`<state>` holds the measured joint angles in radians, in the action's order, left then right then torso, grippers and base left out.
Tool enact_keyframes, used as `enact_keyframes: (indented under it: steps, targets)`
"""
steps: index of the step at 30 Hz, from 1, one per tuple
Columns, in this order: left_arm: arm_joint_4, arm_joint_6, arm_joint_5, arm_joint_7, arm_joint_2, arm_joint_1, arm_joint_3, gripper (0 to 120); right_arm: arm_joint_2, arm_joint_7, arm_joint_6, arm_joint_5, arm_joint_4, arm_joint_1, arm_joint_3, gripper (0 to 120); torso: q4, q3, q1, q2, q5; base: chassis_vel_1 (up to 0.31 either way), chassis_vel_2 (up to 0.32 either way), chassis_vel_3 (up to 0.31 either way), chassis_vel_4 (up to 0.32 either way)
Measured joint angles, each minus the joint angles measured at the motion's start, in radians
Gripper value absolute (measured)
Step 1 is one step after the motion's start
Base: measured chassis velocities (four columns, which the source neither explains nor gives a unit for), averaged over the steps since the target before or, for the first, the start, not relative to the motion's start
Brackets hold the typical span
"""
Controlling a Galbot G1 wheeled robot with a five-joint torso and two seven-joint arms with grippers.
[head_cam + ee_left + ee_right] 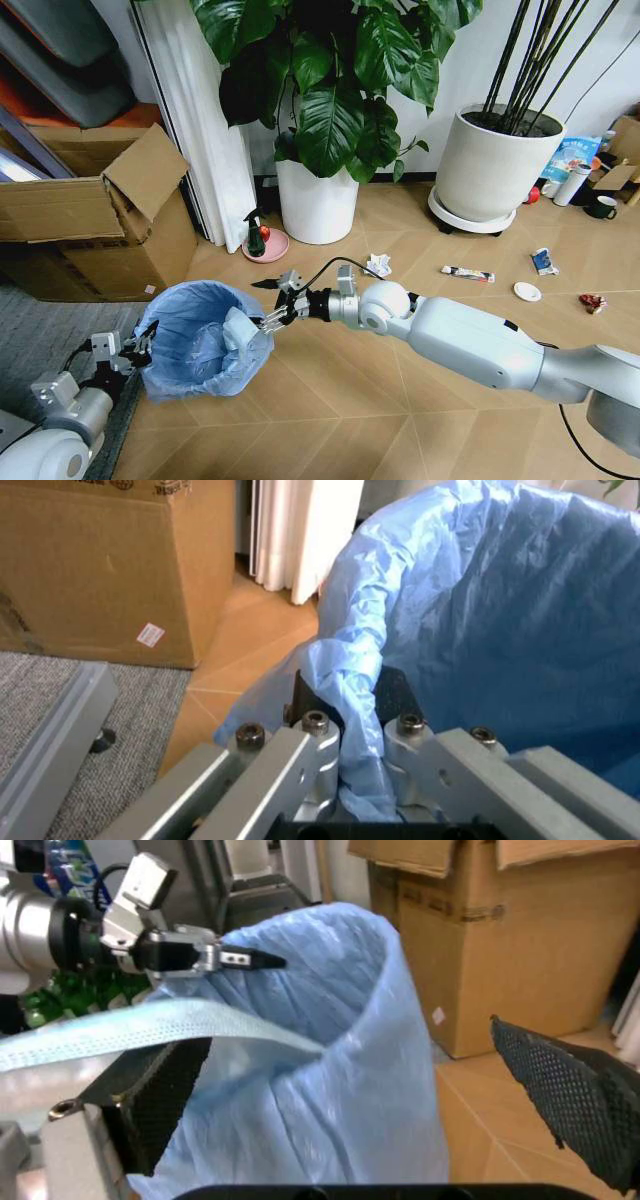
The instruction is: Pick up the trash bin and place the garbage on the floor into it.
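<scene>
Left gripper (148, 335) is clamped on the left rim of the bin (200, 340), holding it just above the floor (330, 400). Right gripper (275, 300) hangs over the bin's right rim, jaws wide, a white piece (240, 328) at its fingertips. More garbage (467, 273) lies well apart, near the pots.

Open cardboard box (95, 215) far left; leafy plant in white pot (316, 200) far centre; bigger white pot (488, 165) far right; green spray bottle (257, 236) on pink saucer (270, 246).
</scene>
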<state>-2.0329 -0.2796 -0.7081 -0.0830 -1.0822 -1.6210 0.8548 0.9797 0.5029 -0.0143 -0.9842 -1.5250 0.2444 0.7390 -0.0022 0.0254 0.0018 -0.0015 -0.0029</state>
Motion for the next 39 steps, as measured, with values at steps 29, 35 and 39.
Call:
enact_keyframes:
  steps: [29,35,39]
  targets:
    - [-0.06,-0.03,-0.047,0.013,0.012,-0.043,-0.074,0,0.248,-0.029,-0.017,0.031,0.184,-0.059,-0.002,100,0.0006,0.0,0.0,0.0,-0.0004,0.0,0.0,0.0,0.0]
    - [-0.07,-0.034,-0.066,0.018,0.012,-0.044,-0.071,0,0.247,-0.049,-0.018,0.03,0.191,-0.074,-0.017,100,-0.0001,0.0,0.0,0.0,-0.0002,0.0,0.0,0.0,0.0]
    - [-0.074,-0.039,-0.074,0.023,0.012,-0.046,-0.073,0,0.228,-0.082,-0.015,0.019,0.187,-0.061,-0.056,100,-0.0003,0.0,0.0,0.0,-0.0001,0.0,0.0,0.0,0.0]
